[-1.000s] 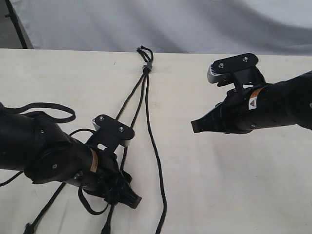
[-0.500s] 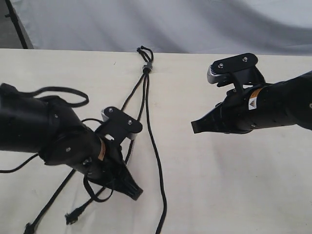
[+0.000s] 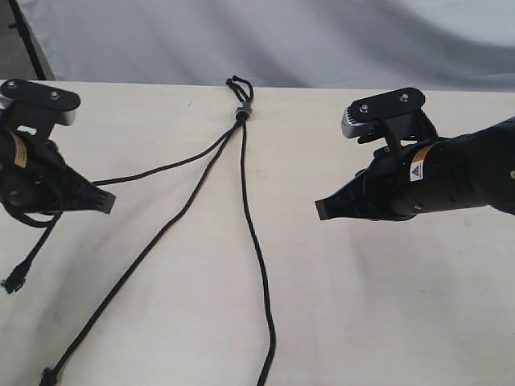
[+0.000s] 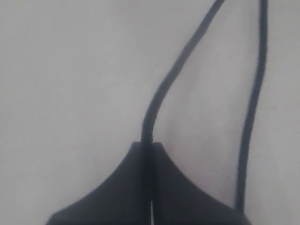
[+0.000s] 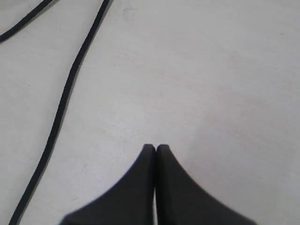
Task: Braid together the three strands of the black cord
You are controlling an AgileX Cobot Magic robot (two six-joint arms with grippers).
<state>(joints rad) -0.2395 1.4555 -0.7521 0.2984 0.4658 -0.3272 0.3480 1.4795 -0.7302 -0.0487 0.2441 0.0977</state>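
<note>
The black cord lies on the pale table, bound at the far end by a small grey band (image 3: 241, 110). From the band the three strands fan out toward the near side. The left strand (image 3: 161, 170) runs sideways to my left gripper (image 3: 106, 203), which is shut on it. In the left wrist view that strand (image 4: 173, 75) enters between the closed jaws of the left gripper (image 4: 146, 144). Its knotted tail (image 3: 14, 281) hangs past the gripper. The middle strand (image 3: 145, 253) runs diagonally to the near left. The right strand (image 3: 251, 233) runs almost straight down. My right gripper (image 3: 322, 211) (image 5: 155, 148) hovers shut and empty to the right of the strands.
The table (image 3: 378, 314) is pale wood. A grey cloth backdrop (image 3: 322, 40) hangs behind its far edge. The right wrist view shows two strands (image 5: 70, 89) off to the side of the closed jaws. A second strand (image 4: 253, 98) lies beside the held one.
My left gripper has shut on one strand and swung far out to the left, pulling that strand sideways away from the other two. The right arm has not moved.
</note>
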